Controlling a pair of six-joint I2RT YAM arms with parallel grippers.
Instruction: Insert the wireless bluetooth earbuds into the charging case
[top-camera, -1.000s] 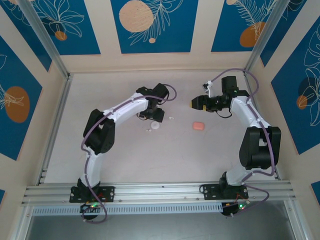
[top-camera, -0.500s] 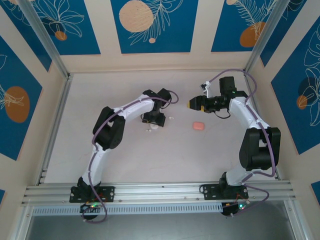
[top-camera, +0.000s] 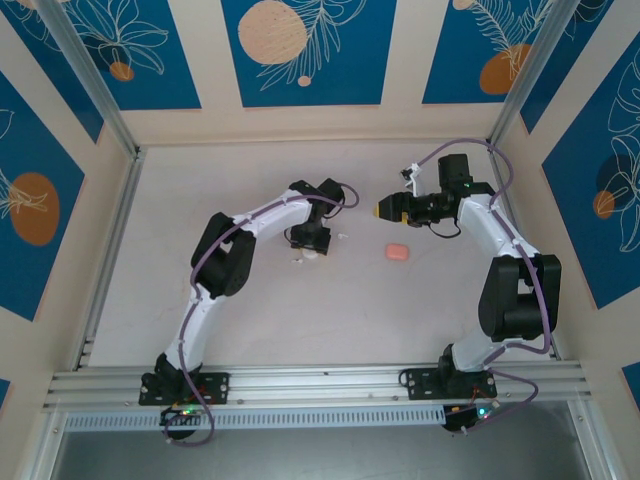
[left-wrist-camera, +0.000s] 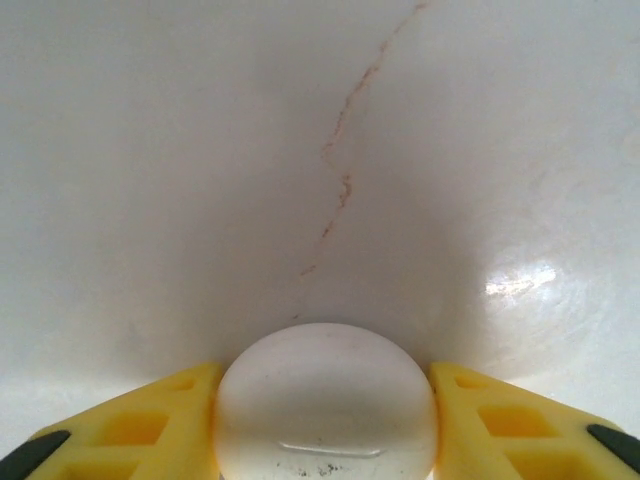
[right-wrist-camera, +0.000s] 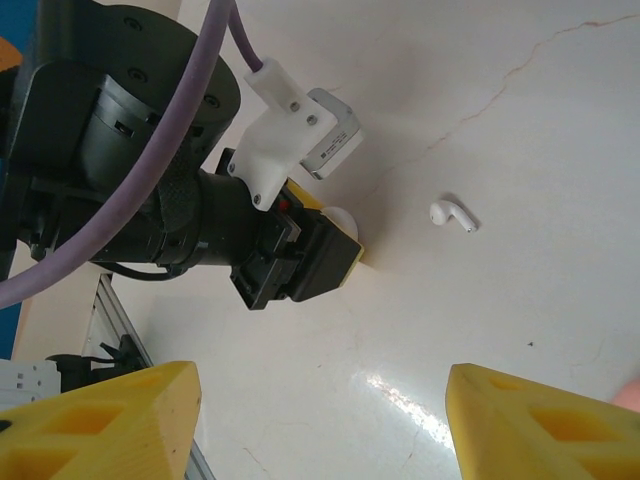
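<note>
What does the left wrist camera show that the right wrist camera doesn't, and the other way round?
Left wrist view gives the close-up: the white rounded object sits between the left gripper's yellow fingers, which touch both its sides. Right wrist view gives the wider scene: a white earbud lying loose on the table, apart from that gripper, plus the right gripper's own open fingers. Both share the white object, the left gripper and the table's thin reddish crack.
</note>
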